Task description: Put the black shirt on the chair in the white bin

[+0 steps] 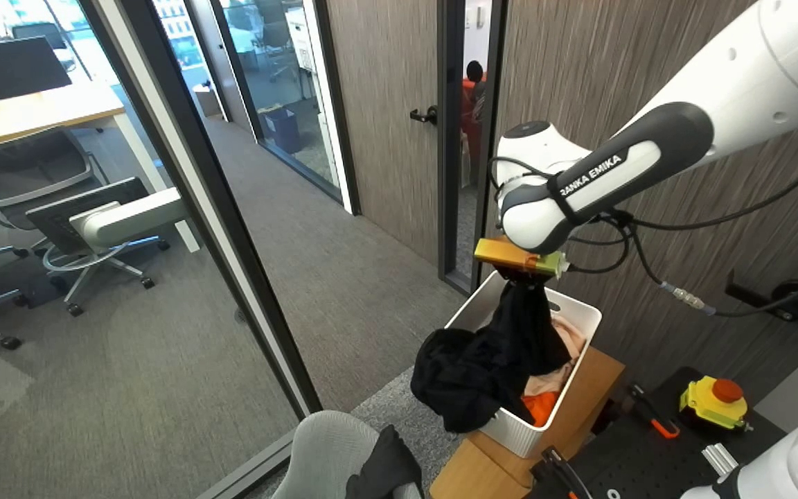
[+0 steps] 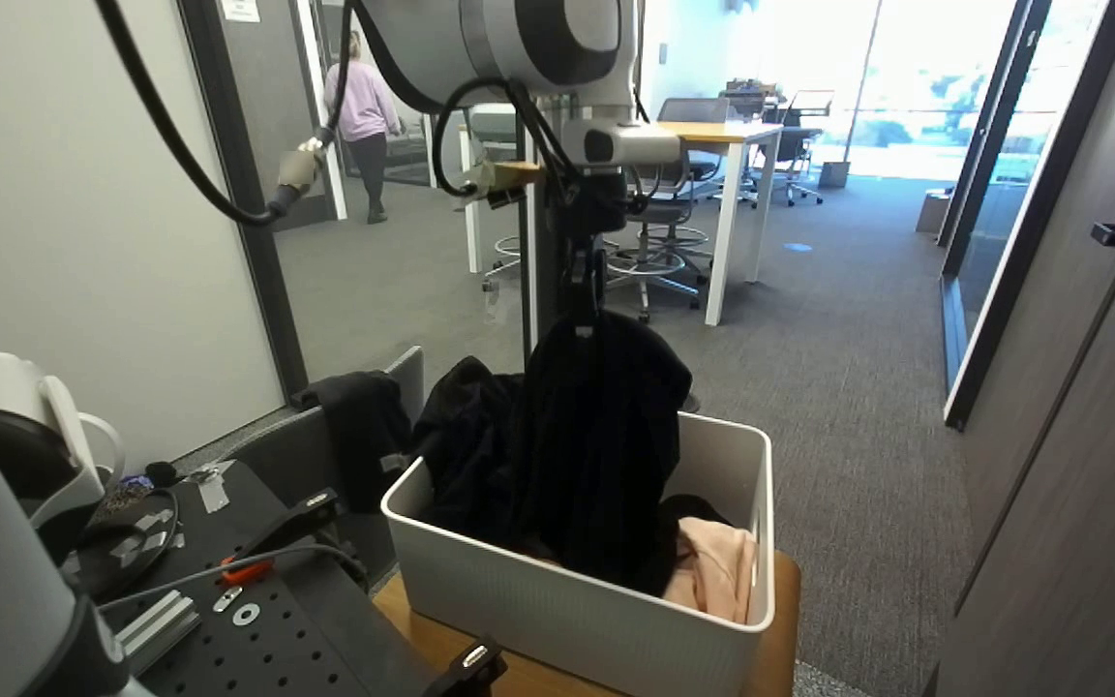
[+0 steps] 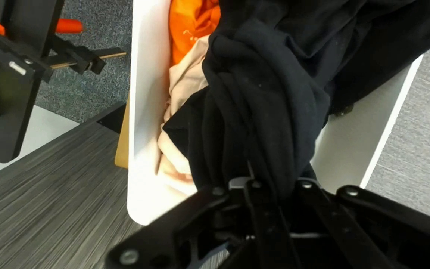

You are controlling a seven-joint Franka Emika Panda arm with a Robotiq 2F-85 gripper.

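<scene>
Black shirt point(image 1: 489, 367), bunched in deep folds, hangs pinched in gripper point(image 2: 585, 324); part inside white bin point(image 2: 567, 615), part slumped over rim point(image 3: 390, 124) toward chair point(image 1: 330, 450). Peach cloth point(image 2: 712, 571) beside shirt. Wood-grain panel point(image 1: 655, 339) near bin; carpet point(image 1: 343, 298) along slumped side.

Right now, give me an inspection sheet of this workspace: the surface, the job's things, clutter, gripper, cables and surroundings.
Surface: brown support under the white bin, beside a black perforated table.
Job's things: black shirt partly inside the bin, partly draped over its rim; grey chair holds another dark garment.
Clutter: peach cloth and orange cloth in the bin; yellow-and-red button box on the table.
Gripper: closed on the shirt, over one end of the bin.
Cables: black cable hangs beside the robot arm, apart from the bin.
Surroundings: wood-grain door; person in a pink top in the background, back turned.
</scene>
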